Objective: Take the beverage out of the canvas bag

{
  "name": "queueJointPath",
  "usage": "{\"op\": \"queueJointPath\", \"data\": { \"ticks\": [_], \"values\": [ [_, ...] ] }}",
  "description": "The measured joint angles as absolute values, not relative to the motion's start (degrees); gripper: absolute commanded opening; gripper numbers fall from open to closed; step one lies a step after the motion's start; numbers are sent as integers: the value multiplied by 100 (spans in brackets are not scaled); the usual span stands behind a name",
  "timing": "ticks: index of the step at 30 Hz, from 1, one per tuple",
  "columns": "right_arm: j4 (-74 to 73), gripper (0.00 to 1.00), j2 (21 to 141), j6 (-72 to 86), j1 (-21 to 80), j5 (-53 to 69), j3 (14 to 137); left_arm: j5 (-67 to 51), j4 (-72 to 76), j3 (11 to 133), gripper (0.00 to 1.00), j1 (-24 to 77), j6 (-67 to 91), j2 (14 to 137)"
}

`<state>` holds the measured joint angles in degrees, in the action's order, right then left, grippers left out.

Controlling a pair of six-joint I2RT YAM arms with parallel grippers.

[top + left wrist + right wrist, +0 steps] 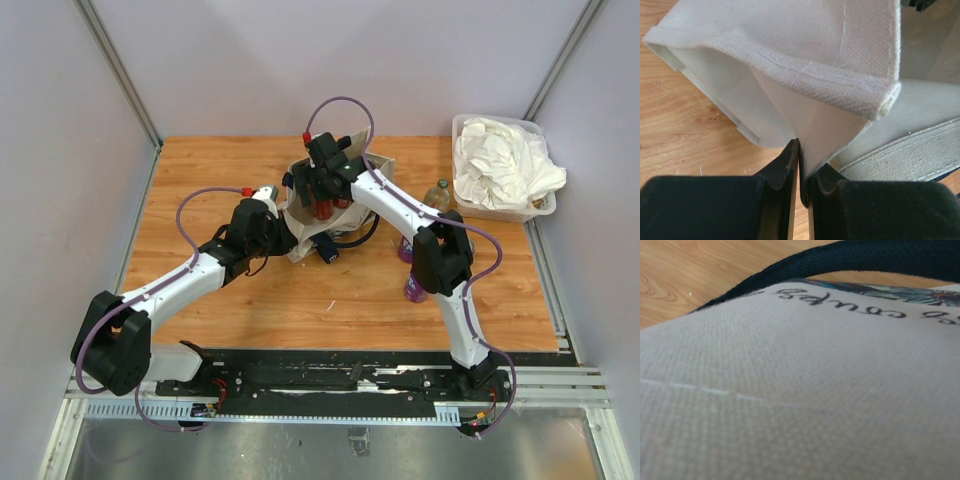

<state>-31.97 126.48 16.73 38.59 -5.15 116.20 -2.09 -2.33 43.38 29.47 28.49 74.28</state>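
The cream canvas bag point(340, 205) stands mid-table with its mouth open. My left gripper point(283, 215) is at the bag's left side. In the left wrist view it point(809, 156) is shut on a fold of the bag's rim point(815, 40). My right gripper point(320, 193) reaches down into the bag's mouth. A dark red thing point(322, 209), perhaps the beverage, shows between its fingers. The right wrist view is filled by the bag's cloth point(790, 390), with dark print point(860, 302) and a navy strap point(840, 260). The right fingers are hidden there.
A clear tub of white cloths point(500, 165) stands at the back right. A clear bottle point(437, 194) stands beside it. Purple bottles point(414, 288) stand partly hidden by my right arm. A navy strap point(350, 238) lies in front of the bag.
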Motion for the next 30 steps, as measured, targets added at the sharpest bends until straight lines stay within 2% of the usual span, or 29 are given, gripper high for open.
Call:
{"op": "queueJointPath", "data": {
  "ticks": [8,16,17,18,19,20,21,30],
  "values": [
    [-2969,81,12908,1662,3859,-799,11754,-150,-183,4338,15,2947,2849,7428],
    [-2744,56,13039,1634,3859,-1103,11762,-139,-137,4316,15,2947,2856,7428],
    [-2724,48,13041,1636,3859,-1125,11762,-141,-137,4316,15,2947,2856,7428],
    [-2718,27,13041,1638,3859,-1157,11762,-141,-137,4316,15,2947,2853,7428],
    [-2718,16,13041,1640,3859,-1170,11760,-141,-137,4311,15,2947,2853,7428],
    [-2711,6,13041,1640,3859,-1179,11756,-139,-134,4307,15,2947,2853,7428],
    [-2689,1,13041,1640,3859,-1186,11736,-139,-132,4305,15,2947,2853,7428],
    [-2287,1,12746,1551,3946,-1203,11198,-215,-47,4191,15,2947,2877,7428]
  ]
}}
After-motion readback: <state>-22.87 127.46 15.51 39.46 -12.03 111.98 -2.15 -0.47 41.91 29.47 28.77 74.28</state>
